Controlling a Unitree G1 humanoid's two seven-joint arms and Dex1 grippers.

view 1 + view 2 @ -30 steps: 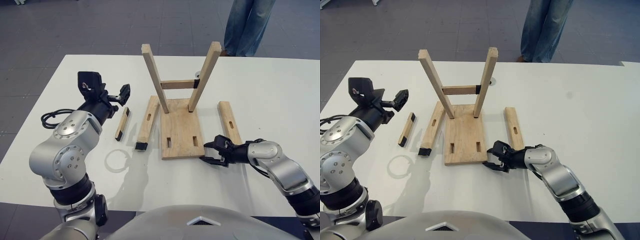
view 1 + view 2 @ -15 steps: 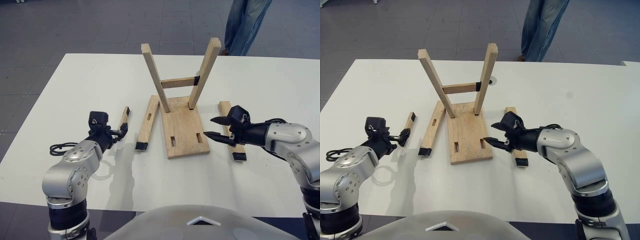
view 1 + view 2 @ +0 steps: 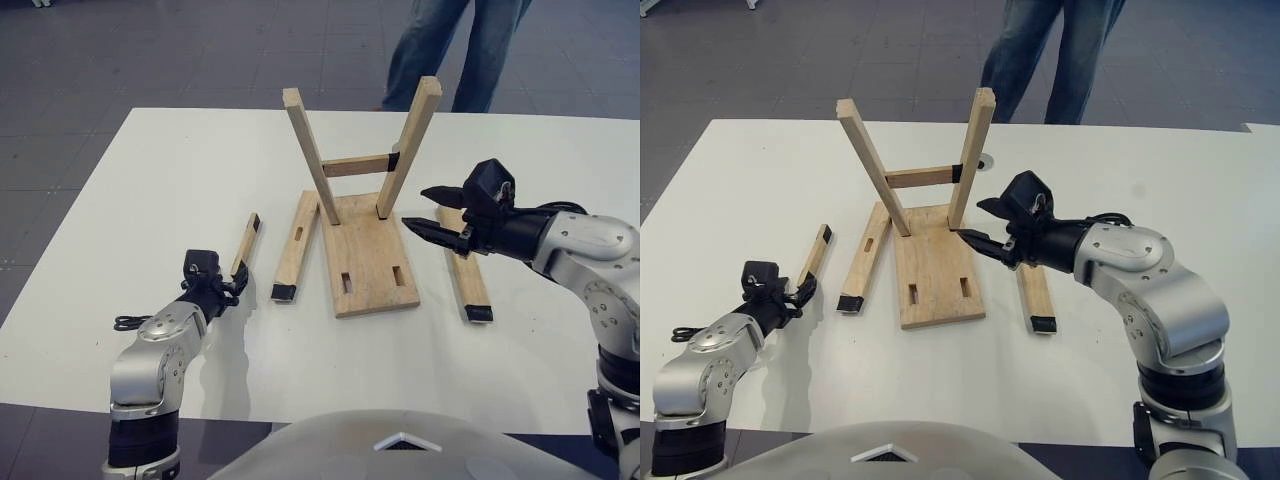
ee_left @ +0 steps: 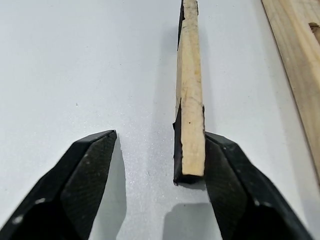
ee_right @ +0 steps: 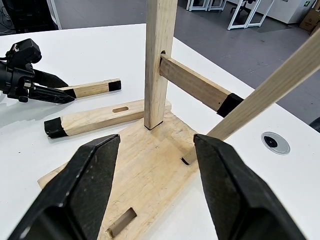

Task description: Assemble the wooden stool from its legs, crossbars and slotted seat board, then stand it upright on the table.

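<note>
The slotted seat board (image 3: pixel 365 262) lies flat with two legs (image 3: pixel 310 155) standing in it, joined by a crossbar (image 3: pixel 352 166). One loose leg (image 3: pixel 295 243) lies left of the board. Another loose leg (image 3: pixel 466 268) lies to its right. A short crossbar (image 3: pixel 245 243) rests farther left. My left gripper (image 3: pixel 236 284) is open low over the table, and the crossbar's near end (image 4: pixel 191 105) sits between its fingers, against one of them. My right gripper (image 3: pixel 416 208) is open above the board's right side, near the right standing leg (image 5: pixel 159 60).
The white table (image 3: pixel 180 160) has open room at the far left and far right. A round grommet (image 5: pixel 274 142) sits in it behind the stool. A black cable (image 3: pixel 128 323) loops beside my left arm. A person's legs (image 3: pixel 440 50) stand beyond the far edge.
My left arm came down and back, bringing its gripper to the short crossbar's near end. My right gripper rose from the board's near right corner toward the right standing leg.
</note>
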